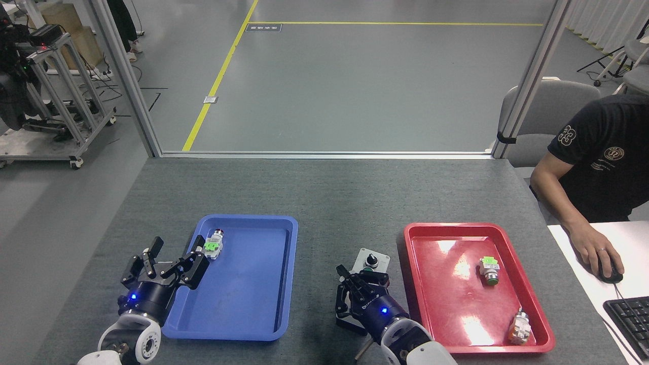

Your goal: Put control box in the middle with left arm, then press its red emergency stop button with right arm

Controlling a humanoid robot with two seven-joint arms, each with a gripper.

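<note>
Control box (pixel 371 262) at lower centre of frame, on bare grey felt of the middle (pixel 317 284) between blue tray (pixel 284 284) and red tray (pixel 441 329); only far end with black knob visible. Red emergency stop button hidden beneath right pincer (pixel 357 299), fingers drawn close together over near end of box; contact with cap not discernible. Placement judged complete; pressing step judged in hand. Next move judged to call for a straight downward push centred on the mushroom cap, box kept from sliding. Left pincer (pixel 167 261) spread wide, empty, at lower left beside blue tray. Bench (pixel 324 192) dark grey felt. Beyond: grey floor with yellow line (pixel 218 81); seated person (pixel 598 167) at right edge.
</note>
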